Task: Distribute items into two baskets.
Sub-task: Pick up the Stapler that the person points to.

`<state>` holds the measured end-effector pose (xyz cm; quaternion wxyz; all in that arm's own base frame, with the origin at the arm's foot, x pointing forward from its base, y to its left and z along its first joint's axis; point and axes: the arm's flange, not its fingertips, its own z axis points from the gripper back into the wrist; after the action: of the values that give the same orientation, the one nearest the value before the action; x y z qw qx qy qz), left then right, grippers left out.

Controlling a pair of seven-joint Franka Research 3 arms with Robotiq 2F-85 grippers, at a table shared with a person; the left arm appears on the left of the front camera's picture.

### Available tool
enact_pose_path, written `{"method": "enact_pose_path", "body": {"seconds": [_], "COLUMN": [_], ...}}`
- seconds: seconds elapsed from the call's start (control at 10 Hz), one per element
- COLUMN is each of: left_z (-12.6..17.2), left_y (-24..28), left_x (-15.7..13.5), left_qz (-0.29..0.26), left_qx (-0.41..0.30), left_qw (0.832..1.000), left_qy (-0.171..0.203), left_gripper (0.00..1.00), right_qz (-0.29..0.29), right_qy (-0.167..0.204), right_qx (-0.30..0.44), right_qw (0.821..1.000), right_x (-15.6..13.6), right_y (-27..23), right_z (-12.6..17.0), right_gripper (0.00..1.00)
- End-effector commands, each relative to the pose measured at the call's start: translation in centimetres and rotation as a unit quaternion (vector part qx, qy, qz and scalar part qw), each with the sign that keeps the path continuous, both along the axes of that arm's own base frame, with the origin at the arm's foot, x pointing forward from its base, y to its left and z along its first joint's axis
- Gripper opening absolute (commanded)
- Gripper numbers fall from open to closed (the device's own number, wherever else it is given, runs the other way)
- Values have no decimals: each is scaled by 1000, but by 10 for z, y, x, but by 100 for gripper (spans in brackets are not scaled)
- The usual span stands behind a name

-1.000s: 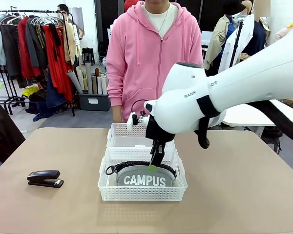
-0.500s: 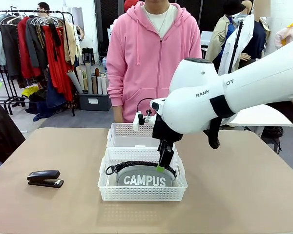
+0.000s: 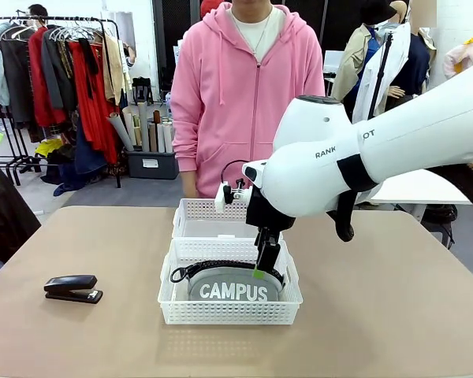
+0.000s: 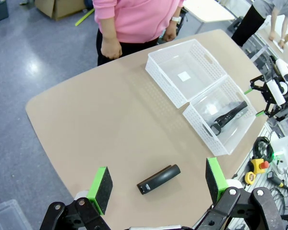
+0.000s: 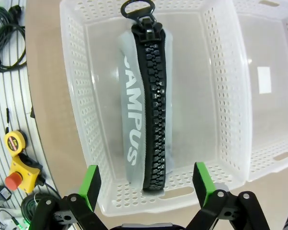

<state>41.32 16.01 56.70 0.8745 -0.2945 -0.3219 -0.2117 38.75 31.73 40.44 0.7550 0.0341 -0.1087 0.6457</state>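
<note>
Black stapler [image 3: 73,289] is lying on the near left of the table, and we are hovering the left gripper [image 4: 158,184] high and off to the side of it, fingers spread wide. At centre the pouch [image 3: 232,287] is standing on edge in the near basket [image 3: 229,316]. Our right gripper [image 5: 146,184] is hanging just above, fingers apart, holding nothing. If we are lifting away carelessly, a pad may be snagging the zipper and toppling the pouch. Behind, the far basket [image 3: 197,211] is sitting bare.

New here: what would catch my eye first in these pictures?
A big white arm reaches in from the right, its open claw just above a grey CAMPUS pouch standing in the near basket. A black stapler lies alone on the table's left, and a person in a pink hoodie stands at the far side.
</note>
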Motion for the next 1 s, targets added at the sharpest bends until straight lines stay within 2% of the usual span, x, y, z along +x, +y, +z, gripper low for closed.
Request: {"method": "enact_pose_path", "body": {"seconds": [0.0, 0.6, 0.8, 0.9], "left_z": [1, 1, 1, 1], "left_y": [0, 0, 0, 0], "left_x": [0, 0, 0, 0], "left_qz": [0, 0, 0, 0], "left_qx": [-4, -4, -4, -4], "left_qw": [1000, 1000, 1000, 1000], "left_qy": [-4, -4, -4, -4], "left_gripper": [100, 100, 100, 100], "right_qz": [-5, 0, -98, -124], "right_qy": [-3, 0, -11, -8], "right_qx": [4, 0, 23, 41], "right_qw": [1000, 1000, 995, 991], "right_x": [1, 0, 9, 10], "right_y": [1, 0, -45, -70], "right_z": [2, 0, 33, 49], "right_gripper": [100, 100, 100, 100]}}
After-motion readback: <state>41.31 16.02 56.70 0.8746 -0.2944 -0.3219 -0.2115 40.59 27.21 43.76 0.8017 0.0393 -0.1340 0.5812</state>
